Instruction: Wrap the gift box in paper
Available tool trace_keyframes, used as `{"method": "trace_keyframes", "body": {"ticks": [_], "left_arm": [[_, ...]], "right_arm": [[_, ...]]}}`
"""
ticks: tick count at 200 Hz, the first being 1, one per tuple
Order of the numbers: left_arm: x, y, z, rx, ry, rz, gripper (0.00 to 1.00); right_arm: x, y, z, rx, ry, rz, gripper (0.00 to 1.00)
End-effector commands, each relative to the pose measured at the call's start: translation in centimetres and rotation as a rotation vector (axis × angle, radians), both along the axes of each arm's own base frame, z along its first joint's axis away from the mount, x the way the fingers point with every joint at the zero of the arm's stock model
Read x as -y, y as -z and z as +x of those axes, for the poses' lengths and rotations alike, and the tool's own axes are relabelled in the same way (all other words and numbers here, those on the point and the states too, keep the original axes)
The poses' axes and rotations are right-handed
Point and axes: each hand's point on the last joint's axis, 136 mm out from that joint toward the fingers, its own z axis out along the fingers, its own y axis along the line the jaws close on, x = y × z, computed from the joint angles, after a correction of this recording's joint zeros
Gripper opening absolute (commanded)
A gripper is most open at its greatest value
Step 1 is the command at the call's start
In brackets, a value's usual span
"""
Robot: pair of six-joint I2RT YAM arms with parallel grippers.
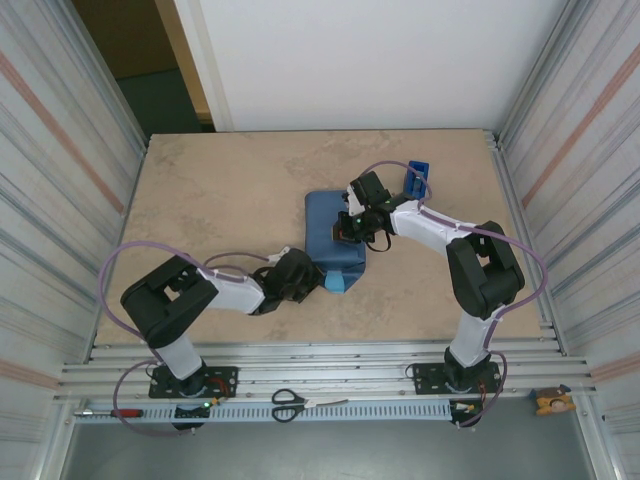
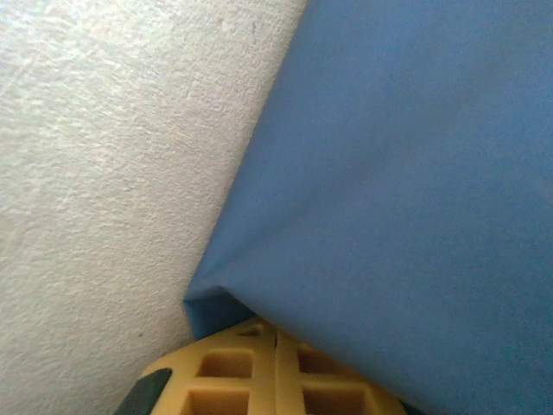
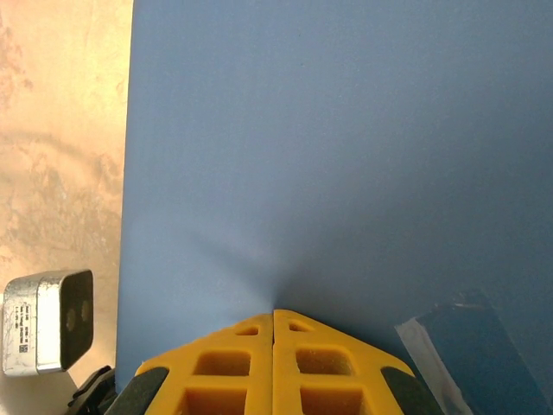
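- Nearest to us, scissors (image 1: 289,403) lie on the front rail, well apart from the work.
- The left gripper (image 2: 276,335) has its fingers pressed together and holds the paper. Its tip touches the near left corner of the paper (image 1: 330,215), where a fold hangs over it.
- The paper lies folded as a parcel in the middle of the table (image 1: 220,200), long axis running near to far, darker face up.
- The right gripper (image 3: 274,322), fingers also together but empty, pushes down on the paper and dents it a little.
- Farther right stands a blue dispenser (image 1: 416,181), apart from the paper.
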Motion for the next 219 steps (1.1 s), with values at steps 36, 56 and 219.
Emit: {"method": "trace_keyframes", "body": {"ticks": [36, 56, 219], "left_arm": [[0.7, -0.2, 0.0, -0.049, -0.004, 0.093, 0.00], [0.6, -0.4, -0.3, -0.044, -0.009, 0.106, 0.00], [0.8, -1.1, -2.3, -0.067, -0.004, 0.137, 0.00]], "right_arm": [[3.1, 6.2, -4.5, -0.211, 0.024, -0.175, 0.00], [3.2, 6.3, -4.5, -0.214, 0.026, -0.179, 0.00], [3.5, 6.5, -4.6, -0.221, 0.034, -0.188, 0.00]]}}
